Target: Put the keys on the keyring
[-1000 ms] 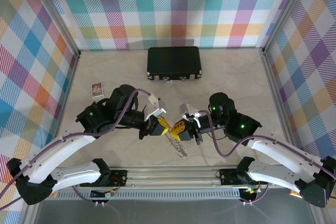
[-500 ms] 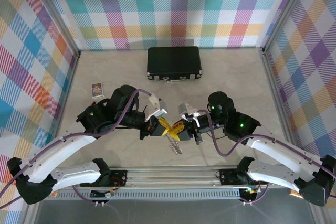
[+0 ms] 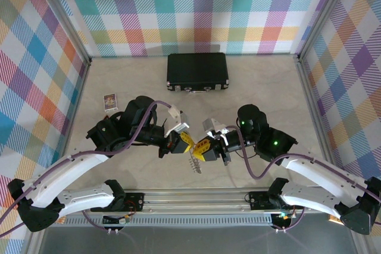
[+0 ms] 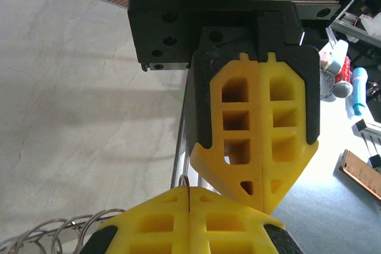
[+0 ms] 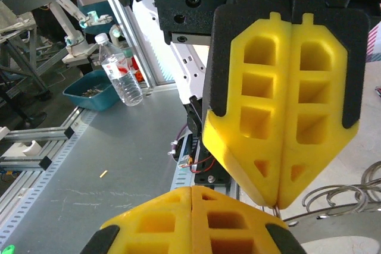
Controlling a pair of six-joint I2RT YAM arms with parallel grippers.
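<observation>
Both sets of fingers are pressed fully closed, pads together with no gap, and they meet tip to tip above the counter (image 3: 119,171).

Left gripper (image 3: 186,140): in its wrist view a thin wire loop (image 4: 185,179) pokes out of the seam right at the tips of the left fingers (image 4: 155,224), so they're pinched on it. Can't tell whether that loop is the keyring or one ring off the bunch.

Right gripper (image 3: 202,147): closed. Its yellow fingers (image 5: 149,224) sit just under the left tips in the right wrist view. Can't tell whether anything is caught between them.

The keys (image 3: 194,163) hang as a short silvery chain directly below where the two sets of tips meet, on the side towards the arm bases. Their wire coils show just beside the left fingers in the left wrist view and just beside the right fingers in the right wrist view.

Also on the counter: a black case (image 3: 197,71) well beyond both sets of fingers, by the back wall, and a small card (image 3: 109,100) out past the left arm.
</observation>
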